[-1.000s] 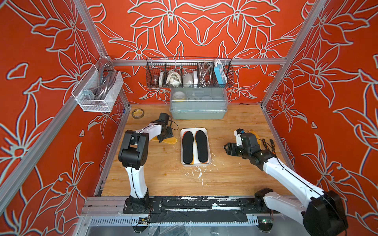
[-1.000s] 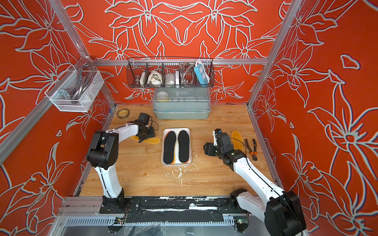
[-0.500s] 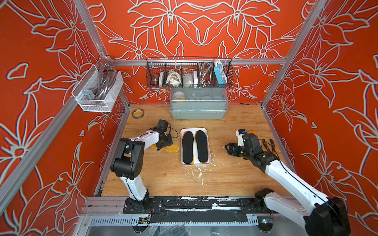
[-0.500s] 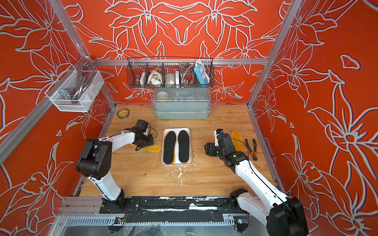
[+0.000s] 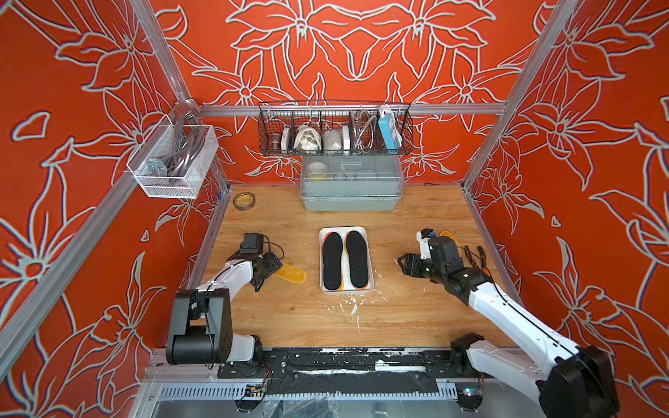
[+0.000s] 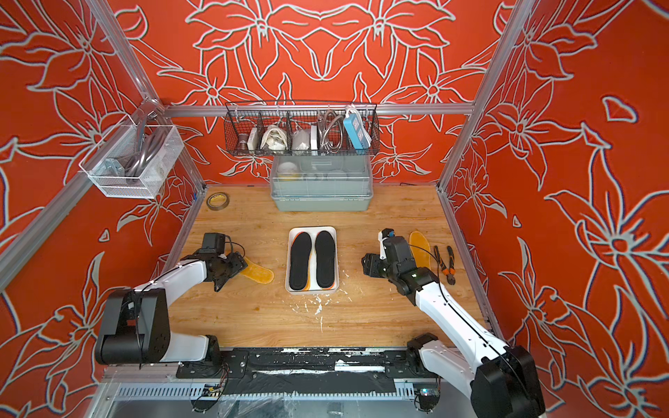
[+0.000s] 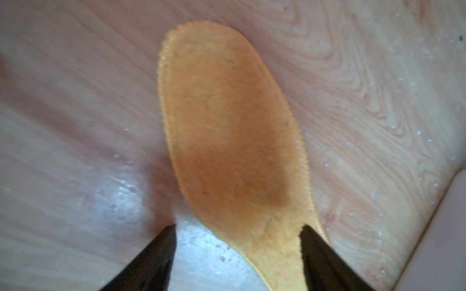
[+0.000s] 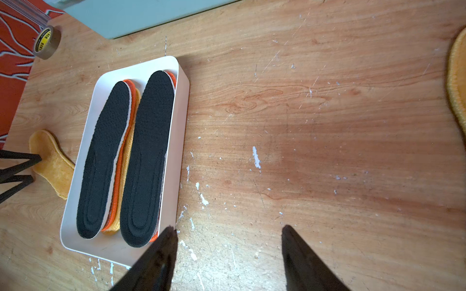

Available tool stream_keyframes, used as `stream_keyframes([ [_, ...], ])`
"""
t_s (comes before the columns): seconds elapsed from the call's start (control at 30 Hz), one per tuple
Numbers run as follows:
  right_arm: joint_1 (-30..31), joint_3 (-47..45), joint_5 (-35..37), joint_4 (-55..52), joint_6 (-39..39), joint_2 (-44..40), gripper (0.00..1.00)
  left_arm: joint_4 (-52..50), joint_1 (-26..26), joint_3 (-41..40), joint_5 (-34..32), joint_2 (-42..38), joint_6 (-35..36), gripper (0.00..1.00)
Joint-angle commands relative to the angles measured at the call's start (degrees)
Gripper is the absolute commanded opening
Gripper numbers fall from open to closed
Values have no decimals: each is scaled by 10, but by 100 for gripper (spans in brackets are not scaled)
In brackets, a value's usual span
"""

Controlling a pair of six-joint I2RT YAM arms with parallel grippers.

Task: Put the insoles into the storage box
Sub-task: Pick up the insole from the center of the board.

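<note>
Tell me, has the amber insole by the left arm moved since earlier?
Yes. The amber insole slid nearer in both top views: from beside the storage box's far half to beside its near half.

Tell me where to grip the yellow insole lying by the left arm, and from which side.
Grip the yellow insole at its narrow end, coming from the left gripper's side: that end points there, between the open fingers. It lies flat, so come low.

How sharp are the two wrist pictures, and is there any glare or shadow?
Left wrist view: soft throughout, the amber insole fuzzy at its edge, a pale glare patch on the table beside it. Right wrist view: sharp, wood grain and the black insoles in the storage box crisp, a broad soft shadow across the bare wood.
</note>
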Motion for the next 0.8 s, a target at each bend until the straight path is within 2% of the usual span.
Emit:
stream_keyframes([
  [0.0,-3,-1,-4,2,-4,5,68,24,9,3,-28,-3,-24,88],
  [0.17,-3,3,-11,3,-3,3,68,33,20,39,-38,44,9,90],
  [0.3,-3,4,-8,1,-2,-4,68,49,23,69,-10,76,29,85],
  [0.43,-3,-1,-6,-1,-1,-13,68,-2,23,161,13,155,73,86],
  [0.53,-5,-6,-4,-2,-1,-21,68,-37,22,232,69,242,98,88],
  [0.63,-7,-9,-3,-4,-1,-28,68,-35,-1,280,120,296,118,87],
  [0.77,-10,-5,-5,-12,-3,-31,68,-80,-69,360,88,339,158,86],
])
